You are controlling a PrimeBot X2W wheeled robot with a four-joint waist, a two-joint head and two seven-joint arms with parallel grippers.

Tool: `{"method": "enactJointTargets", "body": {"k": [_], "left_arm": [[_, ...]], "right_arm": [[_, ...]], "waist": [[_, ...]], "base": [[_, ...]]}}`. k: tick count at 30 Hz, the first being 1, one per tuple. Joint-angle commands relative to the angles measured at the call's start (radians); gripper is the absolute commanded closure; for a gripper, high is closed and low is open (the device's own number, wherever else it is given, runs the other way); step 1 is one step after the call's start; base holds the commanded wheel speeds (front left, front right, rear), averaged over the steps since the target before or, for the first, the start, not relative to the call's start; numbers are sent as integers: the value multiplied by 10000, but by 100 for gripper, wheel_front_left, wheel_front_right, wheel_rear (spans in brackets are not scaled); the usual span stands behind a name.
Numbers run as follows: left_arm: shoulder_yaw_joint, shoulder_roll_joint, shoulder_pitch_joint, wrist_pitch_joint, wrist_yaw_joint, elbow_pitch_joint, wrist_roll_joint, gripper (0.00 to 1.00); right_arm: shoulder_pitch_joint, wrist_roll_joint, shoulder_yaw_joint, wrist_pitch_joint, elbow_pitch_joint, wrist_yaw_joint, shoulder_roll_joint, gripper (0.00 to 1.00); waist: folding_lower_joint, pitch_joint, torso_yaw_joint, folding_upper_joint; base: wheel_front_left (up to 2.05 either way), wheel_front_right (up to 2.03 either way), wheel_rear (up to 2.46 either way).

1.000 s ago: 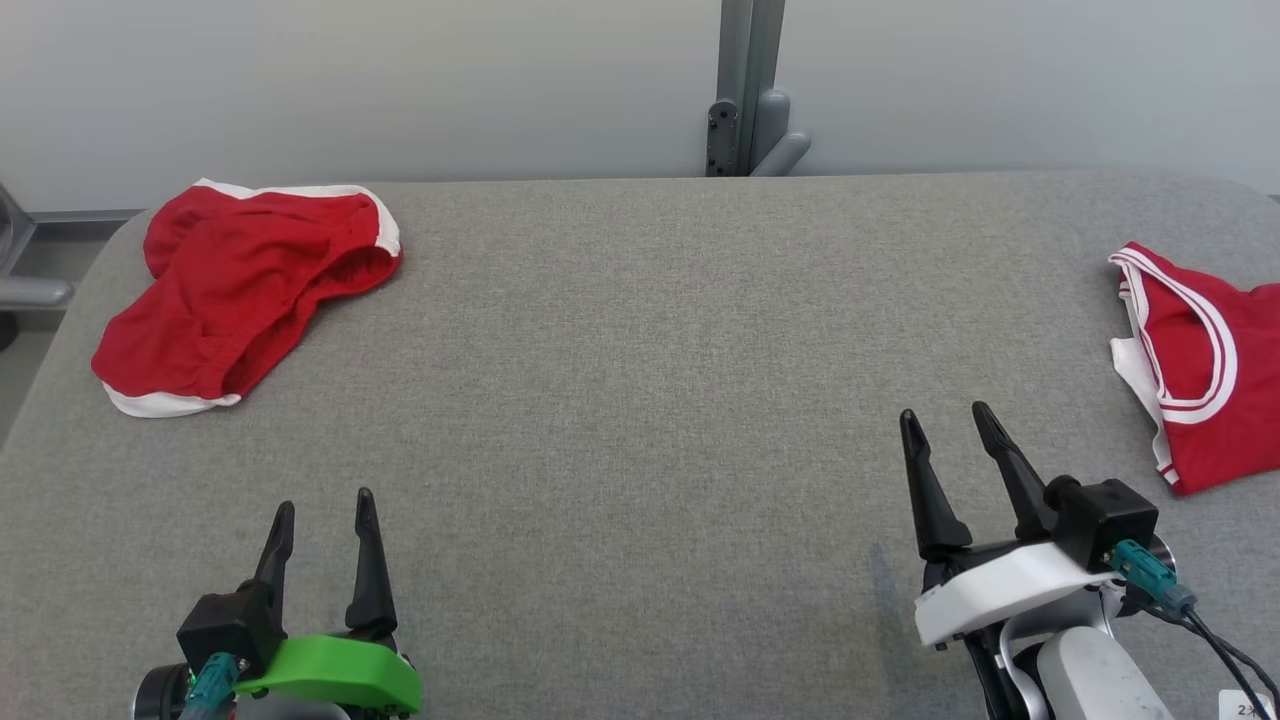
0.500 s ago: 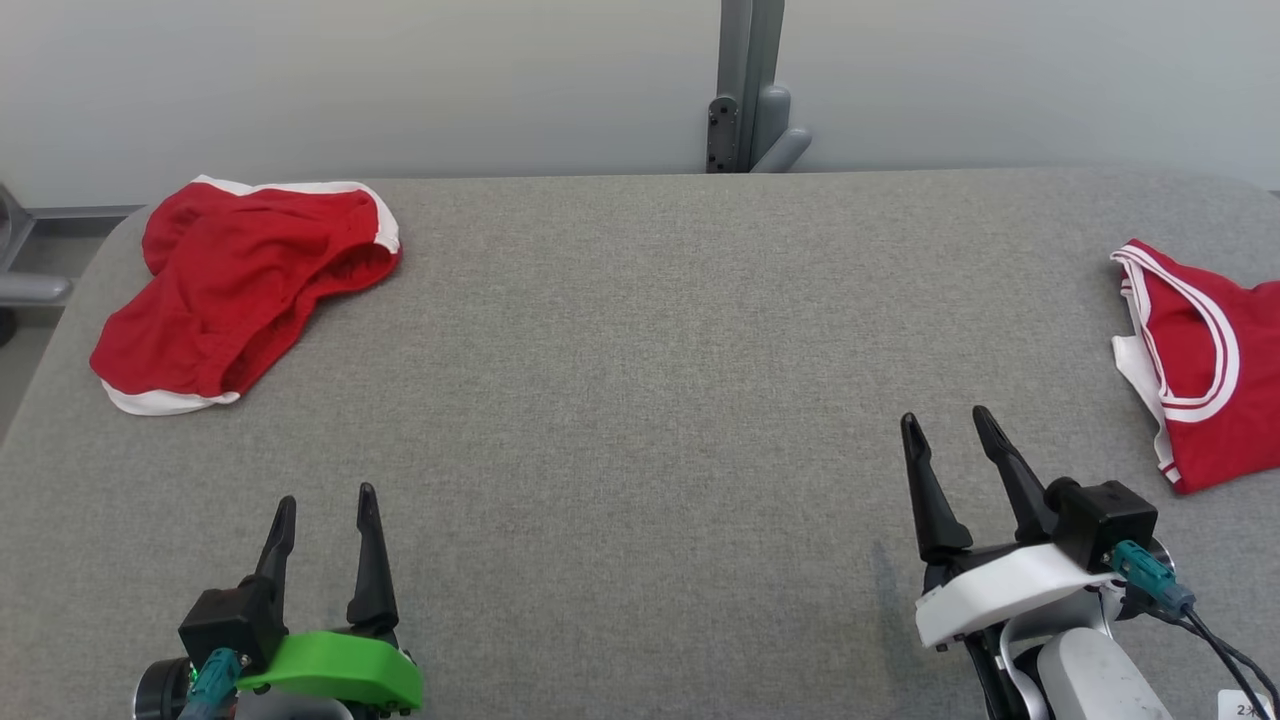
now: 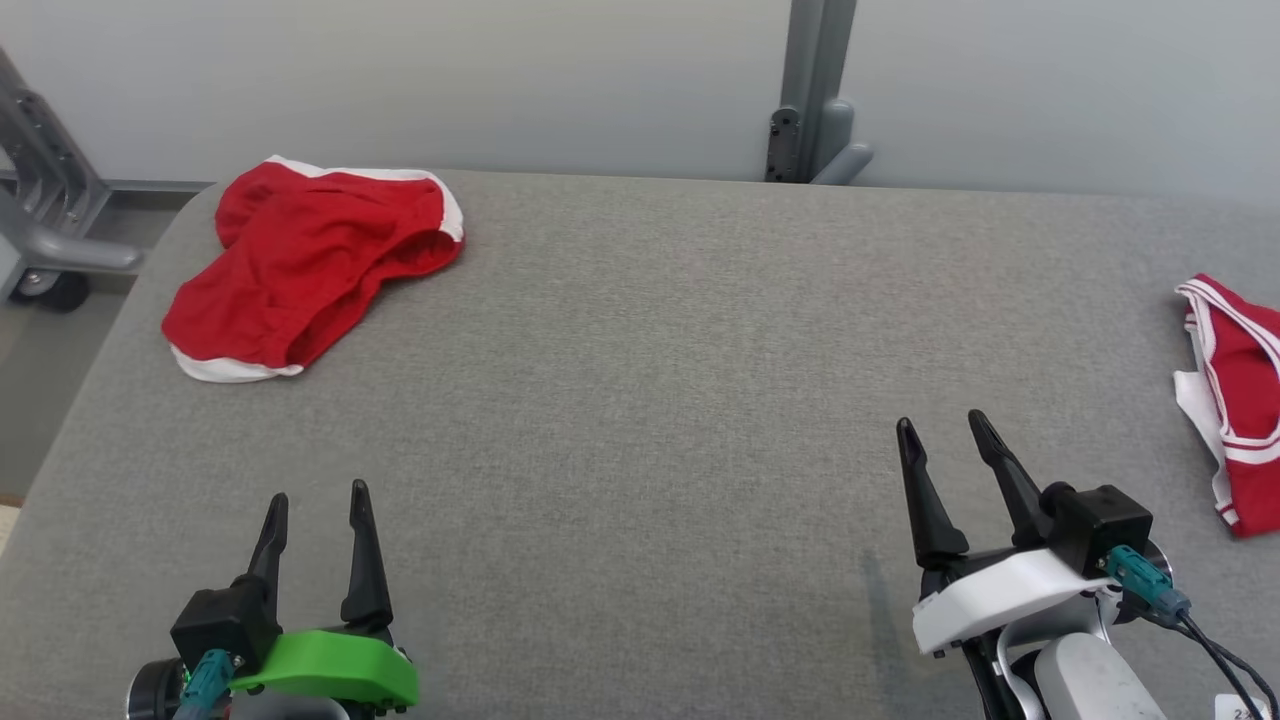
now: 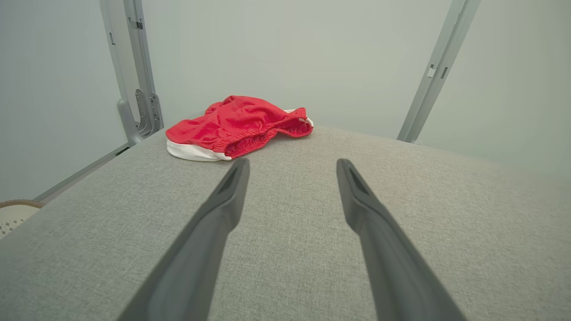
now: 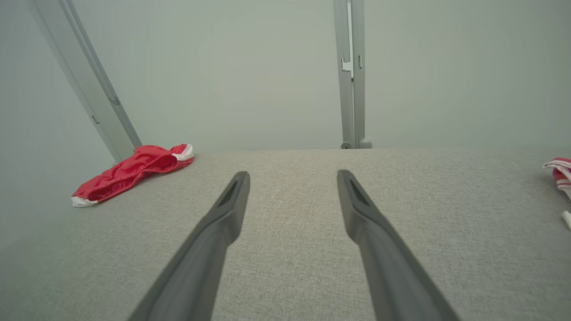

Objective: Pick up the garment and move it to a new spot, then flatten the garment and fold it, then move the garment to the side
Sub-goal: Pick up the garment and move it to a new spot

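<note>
Grey cloth-covered table (image 3: 640, 330), grey metal post (image 3: 812, 90) behind it, wheeled frame (image 3: 60, 245) at far left

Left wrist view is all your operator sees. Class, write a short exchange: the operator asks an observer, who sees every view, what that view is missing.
Operator: I see red shorts ahead. Any other garment?
Observer: Yes, a red top with white trim at the table's right edge.
Operator: And the right gripper?
Observer: Open, empty, over bare table near the right front.
</note>
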Motion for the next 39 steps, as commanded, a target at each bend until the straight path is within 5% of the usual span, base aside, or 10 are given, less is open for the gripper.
{"method": "enactJointTargets", "body": {"k": [1, 13, 27, 39], "left_arm": [[38, 22, 62, -25, 12, -11, 17, 0], [368, 161, 883, -27, 5, -292, 233, 0], [776, 57, 1740, -15, 419, -1318, -32, 0], [301, 471, 131, 63, -15, -828, 275, 0]], "right_arm": [[132, -44, -15, -27, -40, -18, -10, 0], [395, 328, 254, -27, 34, -17, -7, 0], [-521, 559, 1252, -27, 689, -18, -23, 0], [-176, 133, 490, -27, 194, -17, -16, 0]], "waist": [[0, -157, 612, 55], [0, -632, 3333, 55], [0, -287, 3580, 55], [0, 307, 3240, 55]], "base": [[0, 0, 0], [0, 0, 0], [0, 0, 0], [0, 0, 0]]}}
